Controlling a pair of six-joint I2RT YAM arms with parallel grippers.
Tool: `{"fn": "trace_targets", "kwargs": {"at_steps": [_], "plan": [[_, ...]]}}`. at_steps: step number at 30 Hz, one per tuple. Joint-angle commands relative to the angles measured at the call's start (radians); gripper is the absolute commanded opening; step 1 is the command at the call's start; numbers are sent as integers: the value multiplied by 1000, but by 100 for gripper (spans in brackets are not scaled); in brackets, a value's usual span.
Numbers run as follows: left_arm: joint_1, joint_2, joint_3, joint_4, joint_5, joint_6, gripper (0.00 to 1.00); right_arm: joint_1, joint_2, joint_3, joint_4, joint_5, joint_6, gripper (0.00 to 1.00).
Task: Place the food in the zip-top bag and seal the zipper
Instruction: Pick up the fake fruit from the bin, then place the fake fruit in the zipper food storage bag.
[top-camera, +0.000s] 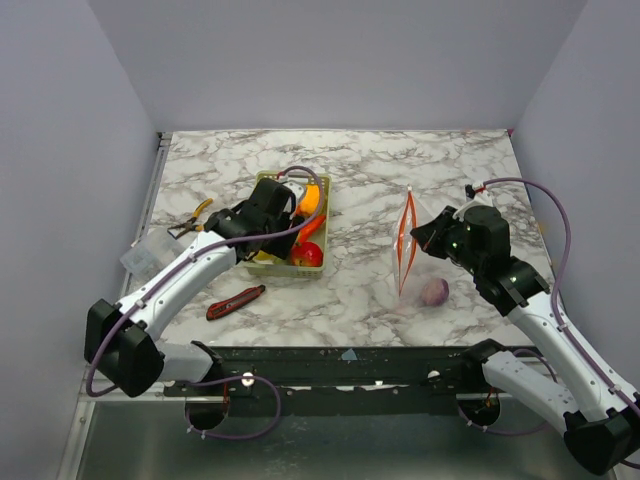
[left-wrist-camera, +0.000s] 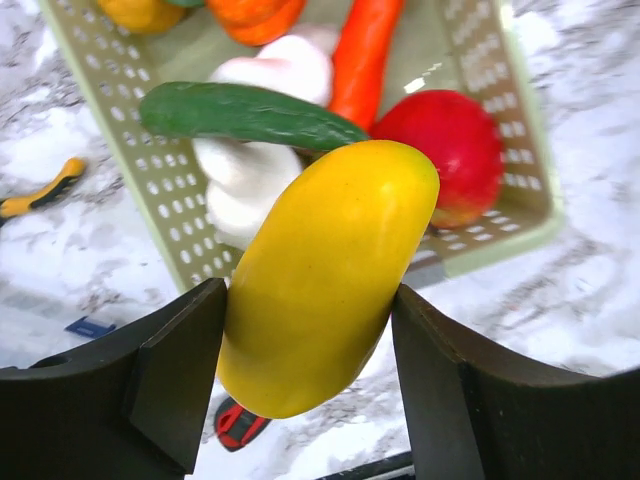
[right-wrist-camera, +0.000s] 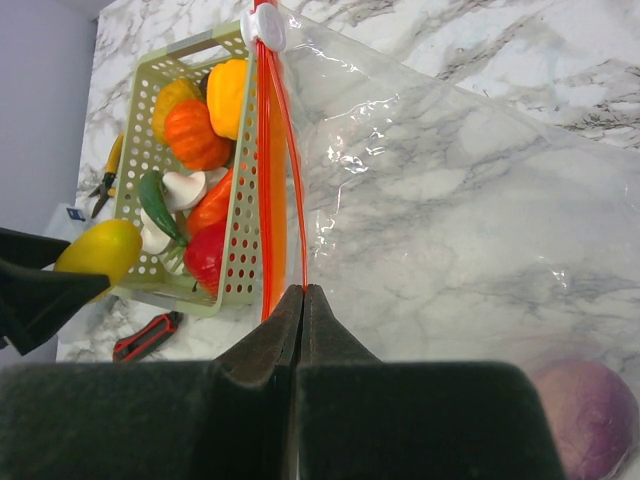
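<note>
My left gripper (left-wrist-camera: 310, 385) is shut on a yellow toy fruit (left-wrist-camera: 325, 275), held above the near rim of the pale green basket (left-wrist-camera: 130, 130). In the basket lie a green cucumber (left-wrist-camera: 240, 115), a red apple (left-wrist-camera: 445, 150), an orange carrot (left-wrist-camera: 365, 60) and white pieces (left-wrist-camera: 245, 180). My right gripper (right-wrist-camera: 302, 292) is shut on one side of the orange-red zipper (right-wrist-camera: 296, 180) and holds the clear zip-top bag (right-wrist-camera: 450, 200) upright, mouth slightly parted. A purple fruit (right-wrist-camera: 590, 415) lies inside the bag. From above, the bag (top-camera: 405, 250) stands right of the basket (top-camera: 270, 180).
A red-and-black utility knife (top-camera: 236, 301) lies in front of the basket. Yellow-handled pliers (top-camera: 192, 217) lie left of it. A clear plastic box (top-camera: 148, 255) sits at the table's left edge. The zipper's white slider (right-wrist-camera: 264, 28) is at the strip's far end.
</note>
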Motion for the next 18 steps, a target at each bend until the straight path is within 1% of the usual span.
{"fn": "trace_targets", "kwargs": {"at_steps": [1,4,6,8,12,14,18], "plan": [[-3,-76,44,-11,220,-21,19,6,1,-3,5,-12,-2,0],[-3,-114,68,29,391,-111,17,5,2,-2,5,-12,-2,0],[-3,-135,63,106,550,-224,16,5,5,0,6,-14,0,0],[-3,-142,41,237,718,-362,16,6,8,2,9,-20,4,0],[-5,-91,-24,569,963,-714,6,6,7,8,12,-34,13,0],[-14,-49,-34,707,1037,-835,4,6,12,19,12,-38,18,0],[-61,18,-3,840,1054,-954,3,5,23,39,22,-54,37,0]]}}
